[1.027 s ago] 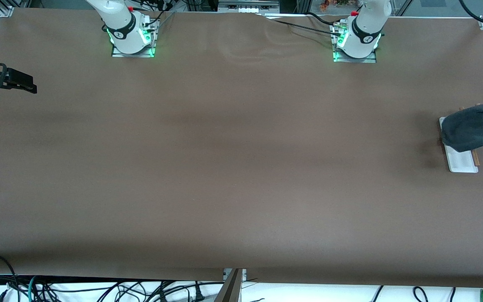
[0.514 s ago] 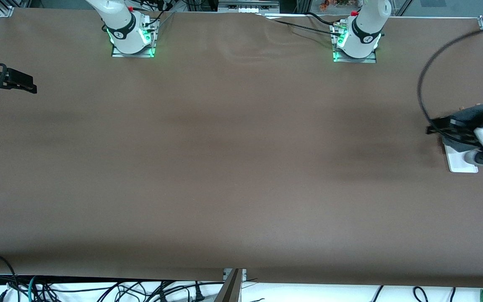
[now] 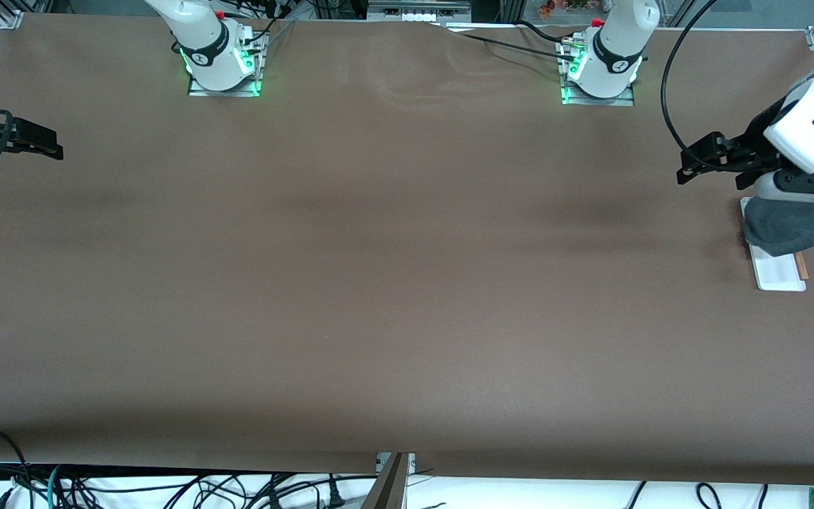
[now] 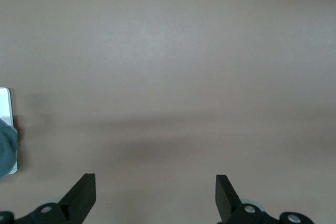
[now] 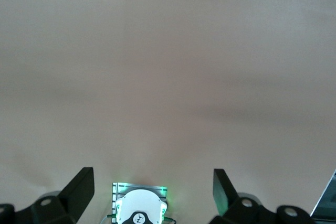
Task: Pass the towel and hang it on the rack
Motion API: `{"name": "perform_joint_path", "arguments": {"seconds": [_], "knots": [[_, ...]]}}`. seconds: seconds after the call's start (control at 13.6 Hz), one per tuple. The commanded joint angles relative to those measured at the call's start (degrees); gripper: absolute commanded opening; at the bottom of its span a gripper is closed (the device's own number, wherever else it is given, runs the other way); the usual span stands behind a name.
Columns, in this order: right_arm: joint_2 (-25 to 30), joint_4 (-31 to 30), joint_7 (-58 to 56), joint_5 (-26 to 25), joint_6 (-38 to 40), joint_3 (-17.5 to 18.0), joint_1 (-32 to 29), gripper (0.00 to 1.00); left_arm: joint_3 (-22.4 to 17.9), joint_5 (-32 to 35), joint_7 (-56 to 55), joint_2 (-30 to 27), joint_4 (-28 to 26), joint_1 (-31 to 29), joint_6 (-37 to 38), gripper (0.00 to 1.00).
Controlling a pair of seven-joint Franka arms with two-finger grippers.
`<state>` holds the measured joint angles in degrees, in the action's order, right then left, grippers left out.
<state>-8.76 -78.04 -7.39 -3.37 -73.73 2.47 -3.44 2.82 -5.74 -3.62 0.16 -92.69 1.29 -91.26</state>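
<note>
While the towel [image 3: 787, 225] hangs draped over the rack [image 3: 778, 272] at frame right, the left gripper [image 3: 689, 164] hovers above it, fingers spread and empty. At the frame's left edge, the right gripper [image 3: 50, 150] waits, likewise spread.

A wide table [image 3: 379, 283] under a plain brown cloth, faintly rippled near the edge where the bases stand. Aluminium frame posts [image 3: 10, 15] stand at its corners. Along the edge nearest the front camera, tangled black cables [image 3: 167, 491] lie on a white floor
</note>
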Motion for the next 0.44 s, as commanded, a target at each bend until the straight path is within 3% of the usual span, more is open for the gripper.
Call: {"name": "perform_joint_path", "arguments": {"seconds": [0.0, 0.37], "knots": [[-0.38, 1.13, -0.52, -0.67, 0.17, 0.34, -0.33, 1.00, -0.01, 0.19, 1.25, -2.88, -6.52, -0.76, -2.96, 1.00], [-0.38, 1.13, -0.52, -0.59, 0.26, 0.34, -0.33, 1.00, -0.01, 4.49, 0.45, -4.47, -7.59, -1.38, -3.05, 1.00]]}}
